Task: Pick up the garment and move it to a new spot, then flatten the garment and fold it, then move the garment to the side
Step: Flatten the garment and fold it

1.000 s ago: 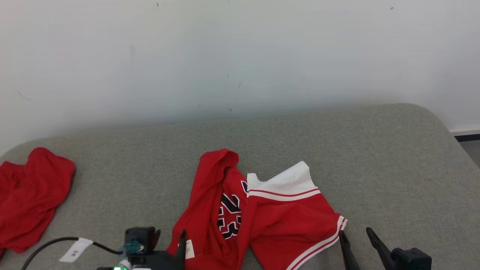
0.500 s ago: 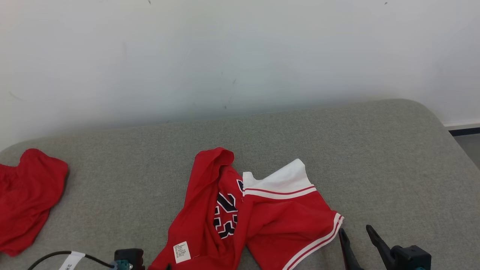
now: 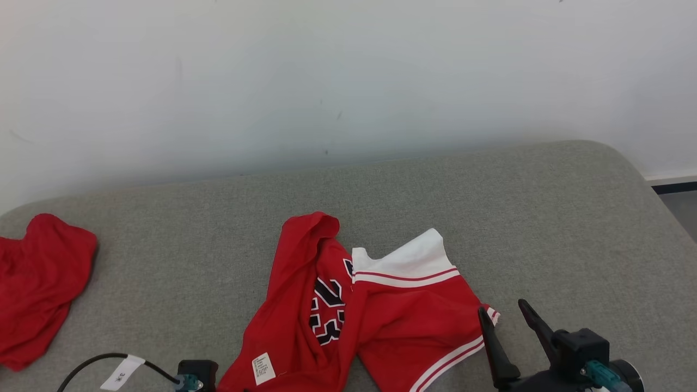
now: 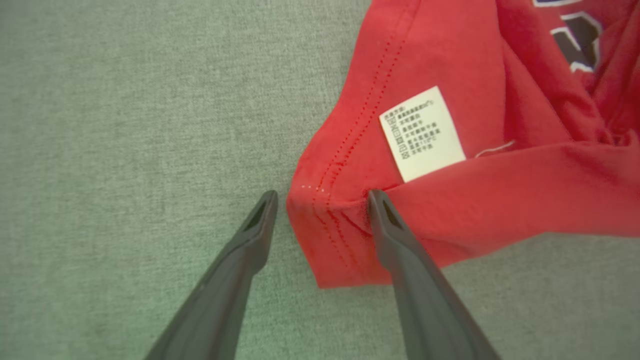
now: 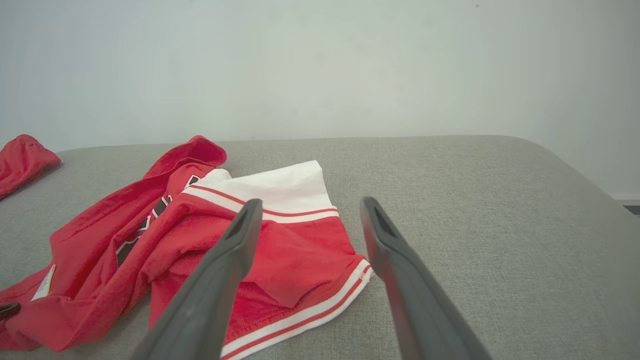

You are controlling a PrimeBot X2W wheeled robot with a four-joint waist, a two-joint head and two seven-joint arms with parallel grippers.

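The garment (image 3: pixel 375 310) is a red jersey with white trim and a black number, lying crumpled on the grey padded surface (image 3: pixel 490 207). In the left wrist view its hem corner (image 4: pixel 325 225) with a white care label (image 4: pixel 422 132) sits between the fingers of my open left gripper (image 4: pixel 320 199), one finger resting on the cloth. My right gripper (image 3: pixel 502 311) hovers open at the garment's right striped edge (image 5: pixel 310 315); in the right wrist view the right gripper (image 5: pixel 307 207) points over the red and white cloth (image 5: pixel 280 192).
A second red cloth (image 3: pixel 38 288) lies at the far left of the surface, also visible in the right wrist view (image 5: pixel 22 157). A black cable with a white tag (image 3: pixel 122 370) runs along the bottom left. A pale wall (image 3: pixel 348 81) stands behind.
The right gripper has risen and moved forward to the garment's right edge. The left gripper has dropped toward the bottom edge of the head view. The head camera has shifted slightly.
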